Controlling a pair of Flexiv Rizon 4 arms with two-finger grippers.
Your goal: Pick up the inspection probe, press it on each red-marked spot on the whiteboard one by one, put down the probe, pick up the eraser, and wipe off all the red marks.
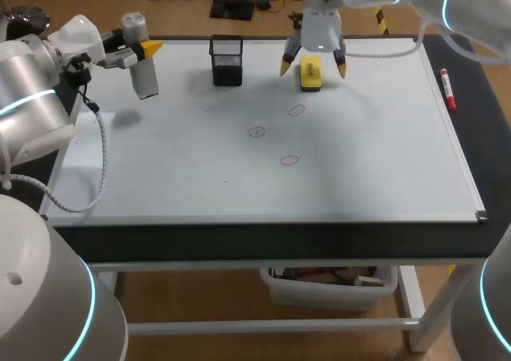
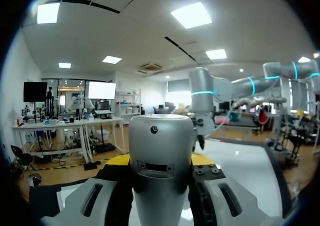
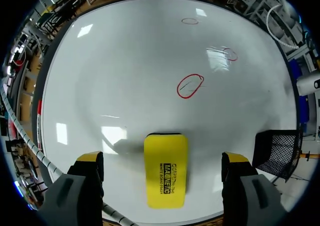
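Head view: the inspection probe point(image 1: 145, 80) is clenched in the left gripper point(image 1: 144, 53), in the air to the left of the black mesh pen holder point(image 1: 227, 60). Right of the holder, the yellow eraser point(image 1: 310, 75) lies on the whiteboard point(image 1: 375, 169), straddled by the right gripper point(image 1: 313, 65), whose fingers are spread and not touching it. Three red marks point(image 1: 256, 132) sit in front of the holder; its contents cannot be told.

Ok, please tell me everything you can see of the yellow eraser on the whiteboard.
The yellow rectangular eraser has rounded corners, black print on top and a dark strip at one end; it looks plastic. It lies flat on the white whiteboard near its far edge, apart from the black mesh holder. The right arm's fingers stand open on either side, not touching it.
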